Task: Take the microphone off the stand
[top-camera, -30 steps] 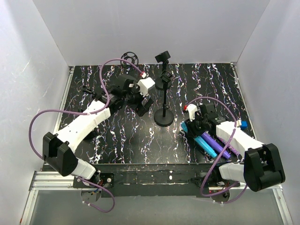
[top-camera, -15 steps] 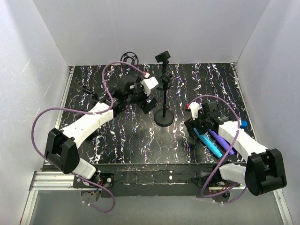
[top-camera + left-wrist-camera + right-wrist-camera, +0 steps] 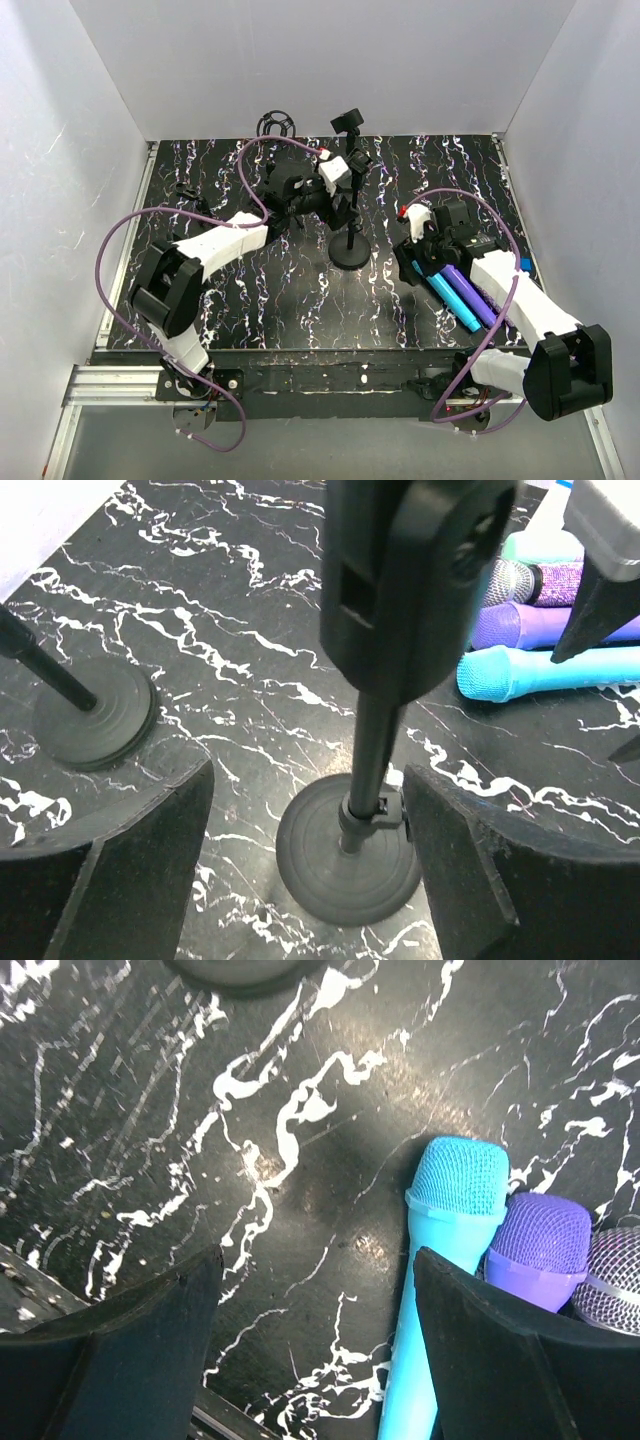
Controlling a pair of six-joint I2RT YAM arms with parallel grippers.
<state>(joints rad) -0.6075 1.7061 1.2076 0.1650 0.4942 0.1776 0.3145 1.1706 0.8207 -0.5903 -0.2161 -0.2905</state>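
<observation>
While both are gaping, the left pincer (image 3: 312, 832) is straddling the stand (image 3: 372, 742).
Right pincer (image 3: 315, 1345) is hovering beside the cyan microphone (image 3: 442, 1260).

The cyan microphone (image 3: 455, 1195) runs off the right wrist view's bottom edge.

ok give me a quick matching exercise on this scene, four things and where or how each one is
Things:
1. cyan microphone
2. near stand
3. far stand
4. right gripper

Places or states:
a. open over a bare patch of the table
b. straddled by the left gripper
c. lying flat beside the purple microphone
d. at the back of the table

Pairs: 1-c, 2-b, 3-d, 4-a
</observation>
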